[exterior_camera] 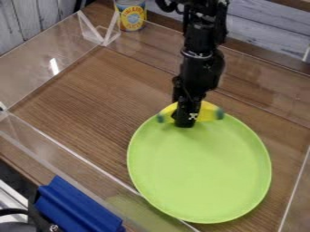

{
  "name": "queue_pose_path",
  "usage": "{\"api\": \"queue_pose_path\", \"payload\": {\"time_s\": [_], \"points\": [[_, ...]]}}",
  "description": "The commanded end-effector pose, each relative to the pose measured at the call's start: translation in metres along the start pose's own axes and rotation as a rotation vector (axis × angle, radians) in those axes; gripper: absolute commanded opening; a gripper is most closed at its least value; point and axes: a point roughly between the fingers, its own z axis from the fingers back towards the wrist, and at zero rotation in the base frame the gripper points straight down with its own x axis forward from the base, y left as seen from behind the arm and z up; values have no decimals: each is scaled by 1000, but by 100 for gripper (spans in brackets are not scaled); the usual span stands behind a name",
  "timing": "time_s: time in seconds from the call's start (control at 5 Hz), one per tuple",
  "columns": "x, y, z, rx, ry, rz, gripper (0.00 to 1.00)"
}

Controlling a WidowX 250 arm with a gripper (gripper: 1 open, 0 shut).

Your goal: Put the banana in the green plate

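The large lime-green plate (200, 172) lies on the wooden table, right of centre and toward the front. At its far rim is the small yellow banana (211, 111), with its dark green tip sticking out to the left. My black gripper (186, 118) comes straight down onto the banana's middle. Its fingers are closed around the banana and hide the centre part. The banana sits at the level of the plate's rim; I cannot tell whether it rests on the plate or hangs just above it.
Clear acrylic walls (36, 136) enclose the wooden tabletop. A yellow can (130, 15) and a clear plastic stand (100, 32) are at the back left. A blue object (79, 213) lies outside the front wall at the bottom left.
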Motion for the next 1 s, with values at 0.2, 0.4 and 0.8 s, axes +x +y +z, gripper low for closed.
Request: {"api": "queue_pose_path", "payload": {"time_s": [0.2, 0.4, 0.8], "points": [[2, -3, 29, 76, -44, -18, 0], [2, -4, 29, 79, -44, -20, 0], [1, -6, 30, 85, -43, -22, 0]]}}
